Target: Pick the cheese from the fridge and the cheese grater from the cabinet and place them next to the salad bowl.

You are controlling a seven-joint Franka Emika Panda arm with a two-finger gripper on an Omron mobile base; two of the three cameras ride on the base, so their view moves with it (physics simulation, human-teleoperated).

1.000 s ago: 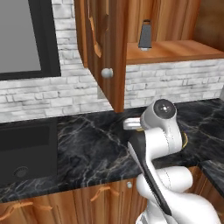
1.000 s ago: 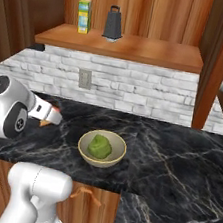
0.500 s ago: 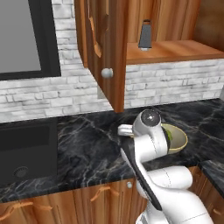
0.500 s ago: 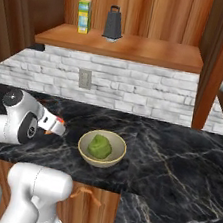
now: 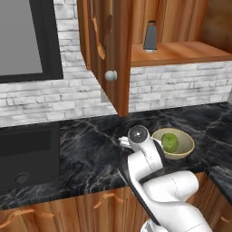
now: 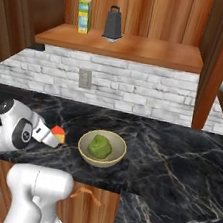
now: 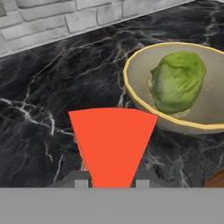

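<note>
In the hand view, the red rind face of the small orange-yellow cheese wedge [image 7: 112, 146] sits between the two dark fingertips, which grip it on either side. The round beige-yellow salad bowl [image 7: 140, 94] is cut off at the right edge. In the left base view, the white arm hides that bowl's [image 5: 186, 148] left rim.

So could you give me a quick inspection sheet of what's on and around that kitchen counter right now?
Surface: black marbled counter, no spills seen.
Job's things: salad bowl with green lettuce stands on the counter. The cheese is held in the claw, beside the bowl and not yet set down. Cheese grater stands upright on the shelf of the open cabinet.
Clutter: small yellow-green carton on the shelf beside the grater.
Grippers: claw shut on the cheese, low over the counter.
Cables: nothing seen.
Surroundings: white brick wall with an outlet.
</note>
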